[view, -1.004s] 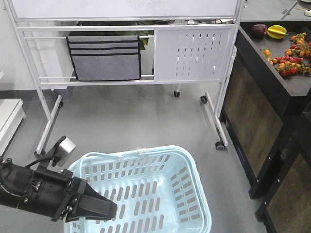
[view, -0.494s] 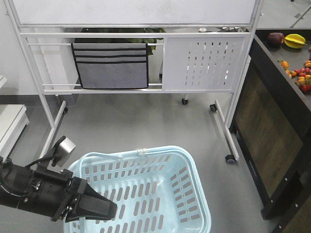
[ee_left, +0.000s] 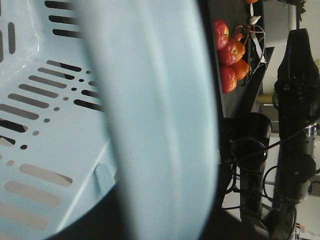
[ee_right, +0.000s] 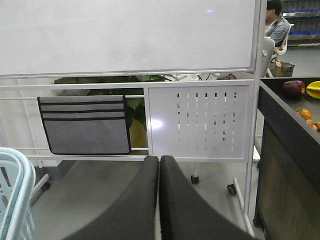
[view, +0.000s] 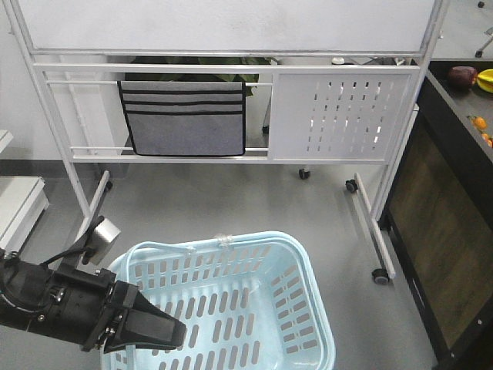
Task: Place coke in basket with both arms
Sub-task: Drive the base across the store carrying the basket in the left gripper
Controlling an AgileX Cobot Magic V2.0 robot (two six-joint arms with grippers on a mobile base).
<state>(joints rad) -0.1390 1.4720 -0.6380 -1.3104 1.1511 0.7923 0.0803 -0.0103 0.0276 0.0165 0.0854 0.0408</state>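
Down at the left, the left arm (view: pixel 54 304) is reaching in low and nearly level, its left gripper (view: pixel 158 331) lying across the near left rim of the basket (view: pixel 254 237). Those jaws are pinching the rim (the left wrist view is filling up with blurred blue plastic). The basket is hanging above the grey floor (view: pixel 231 193) with nothing in it. The coke is showing in none of the views, so I cannot tell which way it lies from either set of jaws, how its long axis runs, or which arm is nearer. Further right, the right gripper (ee_right: pixel 159 162) is pointing level at the whiteboard stand (ee_right: pixel 200 120), its jaws pressed together on nothing, with the basket's corner off to its left. I am guessing the coke has to be found first, perhaps around the dark counter (view: pixel 454 108) at the far right
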